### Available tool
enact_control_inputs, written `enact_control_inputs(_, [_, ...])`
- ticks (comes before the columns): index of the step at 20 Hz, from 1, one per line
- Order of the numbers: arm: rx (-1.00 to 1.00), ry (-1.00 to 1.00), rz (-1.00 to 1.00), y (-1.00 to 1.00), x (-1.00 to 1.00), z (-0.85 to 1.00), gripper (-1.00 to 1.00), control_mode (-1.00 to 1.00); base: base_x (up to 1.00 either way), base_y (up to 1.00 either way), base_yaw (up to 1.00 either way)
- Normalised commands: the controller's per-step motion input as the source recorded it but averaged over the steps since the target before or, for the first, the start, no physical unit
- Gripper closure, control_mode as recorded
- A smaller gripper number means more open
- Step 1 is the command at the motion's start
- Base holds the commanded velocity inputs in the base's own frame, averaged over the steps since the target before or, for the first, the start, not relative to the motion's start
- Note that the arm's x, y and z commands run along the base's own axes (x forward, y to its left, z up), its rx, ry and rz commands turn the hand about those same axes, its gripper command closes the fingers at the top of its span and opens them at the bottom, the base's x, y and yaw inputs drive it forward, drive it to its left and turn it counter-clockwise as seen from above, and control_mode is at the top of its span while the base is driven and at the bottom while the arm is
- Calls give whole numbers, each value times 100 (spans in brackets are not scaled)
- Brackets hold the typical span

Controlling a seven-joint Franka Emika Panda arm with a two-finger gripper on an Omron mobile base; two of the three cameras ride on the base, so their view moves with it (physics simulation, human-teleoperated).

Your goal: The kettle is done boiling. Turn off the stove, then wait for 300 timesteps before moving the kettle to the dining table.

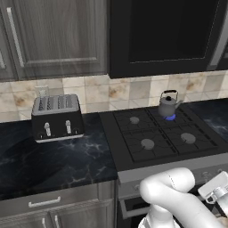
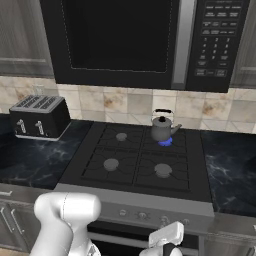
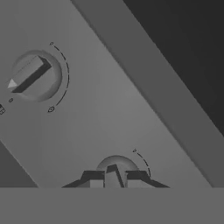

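Note:
The small grey kettle (image 1: 168,106) (image 2: 162,129) stands upright on the back right burner of the black stove (image 1: 151,153) (image 2: 135,177), with a blue flame (image 1: 170,117) (image 2: 165,142) under it. My gripper (image 3: 113,177) is down at the stove's silver front strip, shut on the ridge of a round knob (image 3: 114,164). The white hand (image 2: 167,236) (image 1: 215,187) sits right in front of that strip. The dining table is out of view.
A second knob (image 3: 30,75) sits further along the strip. A black toaster (image 1: 57,116) (image 2: 39,117) stands on the marble counter (image 1: 53,162) left of the stove. A black microwave (image 2: 140,40) hangs above the burners.

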Motion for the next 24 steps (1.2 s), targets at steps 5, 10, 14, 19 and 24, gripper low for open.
enact_control_inputs(5, [18, 0, 0, 0, 0, 0, 100, -100, 0, 0, 0])
enact_control_inputs(10, [19, 0, 0, 0, 0, 0, 100, -100, 0, 0, 0])
enact_control_inputs(14, [20, 0, 0, 0, 0, 0, 100, -100, 0, 0, 0])
enact_control_inputs(19, [22, 0, 0, 0, 0, 0, 100, -100, 0, 0, 0])
enact_control_inputs(24, [23, 0, 0, -2, 0, 0, 100, -100, 0, 0, 0])
